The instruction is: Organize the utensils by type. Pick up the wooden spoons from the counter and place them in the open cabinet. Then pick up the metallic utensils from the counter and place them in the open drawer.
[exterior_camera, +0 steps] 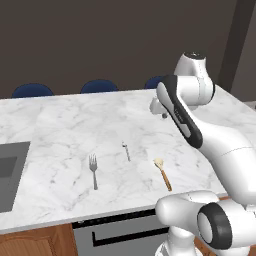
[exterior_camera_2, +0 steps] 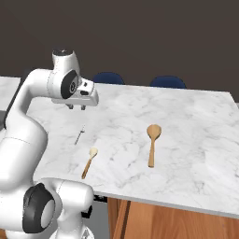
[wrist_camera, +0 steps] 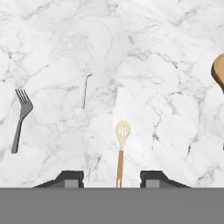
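Hand view: tool (wrist_camera: 112,177) seemingly part-open, empty, above veined marble counter (wrist_camera: 166,78).

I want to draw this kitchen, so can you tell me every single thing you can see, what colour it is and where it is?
counter: one, white marble with grey veins, under everything.
small wooden spoon: one, pale bowl, brown handle, near the front edge.
large wooden spoon: one, tan, to the right of the small one.
large metal fork: one, grey, left of the other utensils.
small metal fork: one, thin, grey, between large fork and small wooden spoon.
chairs: three, dark blue, behind the counter.
sink: one, grey, at the counter's left edge.
gripper: one, white with dark tips, open, above the counter.
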Robot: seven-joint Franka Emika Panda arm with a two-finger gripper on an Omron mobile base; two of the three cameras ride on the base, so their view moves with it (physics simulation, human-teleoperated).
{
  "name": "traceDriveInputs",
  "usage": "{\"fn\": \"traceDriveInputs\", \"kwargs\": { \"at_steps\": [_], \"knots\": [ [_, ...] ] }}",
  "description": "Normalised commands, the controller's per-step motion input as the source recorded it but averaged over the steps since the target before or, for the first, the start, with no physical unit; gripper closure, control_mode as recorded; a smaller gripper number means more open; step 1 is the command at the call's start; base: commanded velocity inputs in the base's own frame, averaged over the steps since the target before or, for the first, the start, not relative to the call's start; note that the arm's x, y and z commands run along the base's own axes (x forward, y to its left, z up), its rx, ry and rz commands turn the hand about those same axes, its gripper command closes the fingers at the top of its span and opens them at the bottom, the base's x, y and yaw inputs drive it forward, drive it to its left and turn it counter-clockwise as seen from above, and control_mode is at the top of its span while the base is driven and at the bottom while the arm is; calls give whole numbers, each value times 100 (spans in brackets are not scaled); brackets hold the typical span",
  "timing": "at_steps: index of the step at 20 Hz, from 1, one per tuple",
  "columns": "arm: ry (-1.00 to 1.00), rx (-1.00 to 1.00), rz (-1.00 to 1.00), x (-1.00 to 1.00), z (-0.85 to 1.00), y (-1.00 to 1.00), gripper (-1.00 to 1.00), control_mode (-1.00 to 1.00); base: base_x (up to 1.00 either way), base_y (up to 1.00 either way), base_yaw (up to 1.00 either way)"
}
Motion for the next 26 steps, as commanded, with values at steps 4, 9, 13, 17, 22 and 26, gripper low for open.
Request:
{"fn": "traceDriveInputs", "kwargs": {
  "at_steps": [4, 9, 13, 17, 22, 26],
  "knots": [
    [0, 0, 0, -1, -3, -4, -100, -100, 0, 0, 0],
    [6, 0, -3, -6, -14, -34, -100, -100, 0, 0, 0],
    [7, 0, -12, 0, -24, -65, -100, -100, 0, 0, 0],
    [9, 0, -14, 0, -26, -85, -100, -100, 0, 0, 0],
    [1, -7, -4, 3, -46, -73, -100, -100, 0, 0, 0],
    [1, -3, 0, 13, -38, -66, -100, -100, 0, 0, 0]
  ]
}}
